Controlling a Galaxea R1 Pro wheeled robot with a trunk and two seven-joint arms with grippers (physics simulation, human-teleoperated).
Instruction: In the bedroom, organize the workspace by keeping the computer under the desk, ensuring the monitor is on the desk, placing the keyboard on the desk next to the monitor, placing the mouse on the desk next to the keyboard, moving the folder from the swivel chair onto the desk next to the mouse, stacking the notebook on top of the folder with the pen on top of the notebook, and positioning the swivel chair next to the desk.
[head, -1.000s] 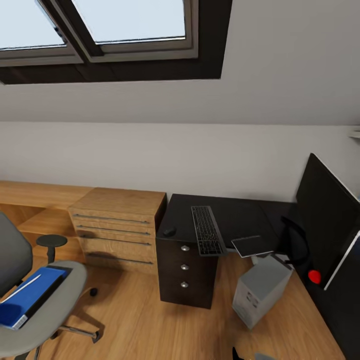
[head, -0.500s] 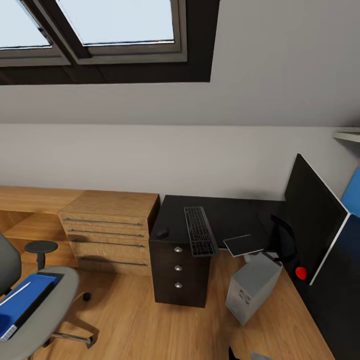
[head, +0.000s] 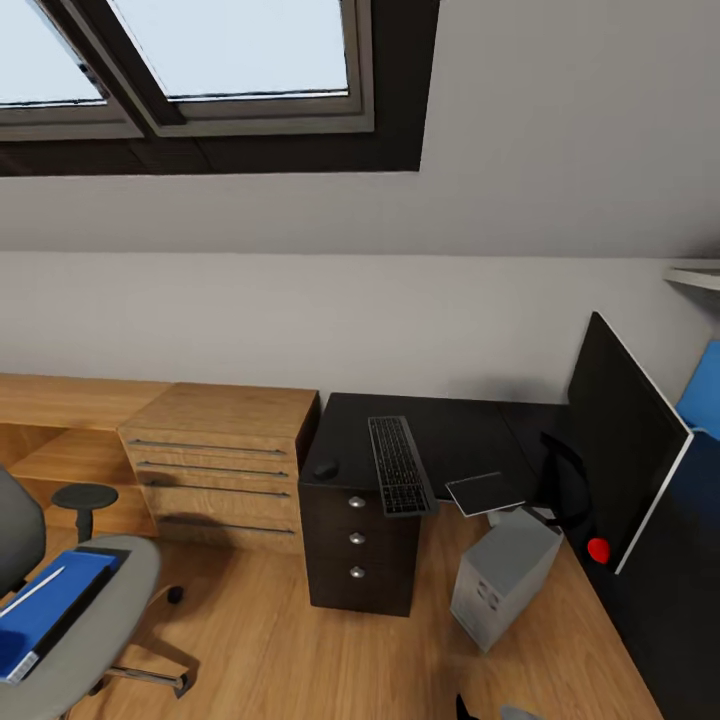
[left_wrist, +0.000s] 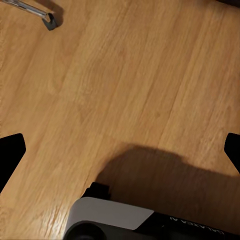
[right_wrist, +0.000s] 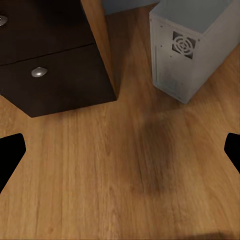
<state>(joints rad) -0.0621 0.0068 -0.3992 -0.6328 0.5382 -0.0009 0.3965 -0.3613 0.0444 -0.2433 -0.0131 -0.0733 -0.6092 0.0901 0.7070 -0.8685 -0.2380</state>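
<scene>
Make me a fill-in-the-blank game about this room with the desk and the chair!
1. The bright blue folder lies on the seat of the grey swivel ____.
2. The small black oval mouse sits on the glossy black desk, beside the slim dark ____.
3. The light grey tower computer stands on the wooden ____.
4. The dark drawer unit shows ____ round knobs.

Missing words: chair; keyboard; floor; three

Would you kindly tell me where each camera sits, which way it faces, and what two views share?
Head view: high on the robot, looking forward and down at the desk, keyboard and swivel chair.
Left wrist view: on the left arm, facing the plank floor; dark fingertips at the edges.
Right wrist view: on the right arm, facing the floor, drawer unit and computer.
Shared: the computer appears in the head and right wrist views.
</scene>
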